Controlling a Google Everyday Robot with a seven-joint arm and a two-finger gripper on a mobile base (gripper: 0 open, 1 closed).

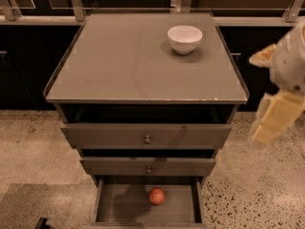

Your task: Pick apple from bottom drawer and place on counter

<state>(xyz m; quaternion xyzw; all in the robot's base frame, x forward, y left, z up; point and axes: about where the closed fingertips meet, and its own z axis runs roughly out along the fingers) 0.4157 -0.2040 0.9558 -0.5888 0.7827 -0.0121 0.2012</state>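
Note:
The apple (156, 196) is small, round and red-orange, and it lies on the floor of the open bottom drawer (119, 204), near its middle. The counter (119, 61) is the flat grey-brown top of the cabinet, with a chipped front edge. My gripper (268, 125) hangs at the right edge of the view on a cream and white arm. It is beside the cabinet higher than the counter, well above and to the right of the apple, and it holds nothing that I can see.
A white bowl (185, 38) stands on the back right of the counter. Two wider knobbed drawers (147, 136) stick out slightly above the bottom one. A metal railing (76, 4) runs behind. The floor is speckled, and a small dark object (42, 222) lies at the bottom left.

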